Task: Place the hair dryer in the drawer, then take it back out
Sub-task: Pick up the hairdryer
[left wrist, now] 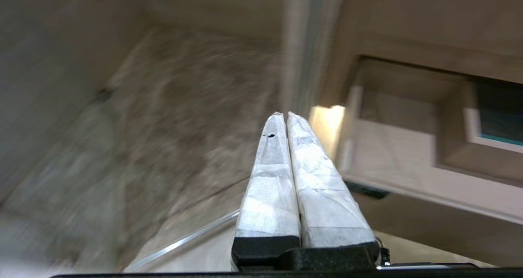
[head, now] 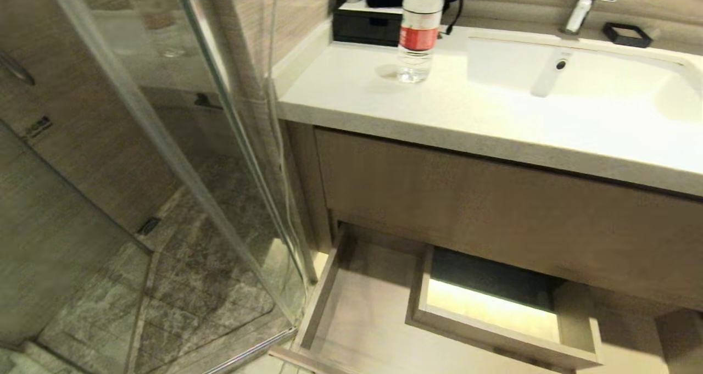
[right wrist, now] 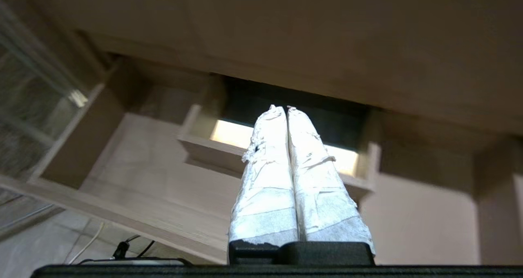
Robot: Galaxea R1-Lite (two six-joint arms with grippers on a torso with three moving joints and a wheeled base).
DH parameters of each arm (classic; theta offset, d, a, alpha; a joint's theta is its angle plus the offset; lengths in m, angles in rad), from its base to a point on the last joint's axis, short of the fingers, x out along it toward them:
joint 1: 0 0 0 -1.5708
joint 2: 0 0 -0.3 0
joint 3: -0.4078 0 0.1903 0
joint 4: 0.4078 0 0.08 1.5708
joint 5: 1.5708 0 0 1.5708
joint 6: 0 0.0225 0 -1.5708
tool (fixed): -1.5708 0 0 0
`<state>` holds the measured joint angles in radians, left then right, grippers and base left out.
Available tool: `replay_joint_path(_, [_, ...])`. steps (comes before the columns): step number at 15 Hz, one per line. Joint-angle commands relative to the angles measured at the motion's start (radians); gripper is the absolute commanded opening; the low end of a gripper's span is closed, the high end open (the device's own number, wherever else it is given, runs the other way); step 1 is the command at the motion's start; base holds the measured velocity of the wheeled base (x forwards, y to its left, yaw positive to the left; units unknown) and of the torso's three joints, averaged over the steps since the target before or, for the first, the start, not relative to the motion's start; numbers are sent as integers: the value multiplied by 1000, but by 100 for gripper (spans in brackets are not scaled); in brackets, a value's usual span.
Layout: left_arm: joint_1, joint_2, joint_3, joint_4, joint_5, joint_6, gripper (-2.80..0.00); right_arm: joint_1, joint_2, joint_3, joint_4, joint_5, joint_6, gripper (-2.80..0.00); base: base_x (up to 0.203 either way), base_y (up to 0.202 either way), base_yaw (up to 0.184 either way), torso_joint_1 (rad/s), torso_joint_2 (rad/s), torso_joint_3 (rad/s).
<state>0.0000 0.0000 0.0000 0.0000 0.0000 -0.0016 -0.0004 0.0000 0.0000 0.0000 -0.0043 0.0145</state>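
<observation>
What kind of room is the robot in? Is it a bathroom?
Yes, it looks like a bathroom. There is a white sink with a tap set in a counter, a glass shower screen over a stone floor, and an open wooden drawer under the counter.

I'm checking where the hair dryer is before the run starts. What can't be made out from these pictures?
- Hair dryer: in no view.
- Drawer: front and right end cut off by the head view's edge.
- Boxed cutout: its depth lost in glare and shadow.
- Shower floor: smeared in the left wrist view.
</observation>
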Motion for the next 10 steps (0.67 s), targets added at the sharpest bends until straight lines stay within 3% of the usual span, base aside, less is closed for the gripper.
replay_joint_path(1, [0,0,0,0,0,0,-280,0,2,2,0,0,-1,-280,3,11,-173,2,1,4])
replay_joint_path(7, [0,0,0,0,0,0,-280,0,2,2,0,0,-1,-280,-1,9,-163,2,2,1])
replay_joint_path(10, [0,0,0,0,0,0,-280,0,2,2,2,0,-1,-280,-1,1,-21,-2,1,1])
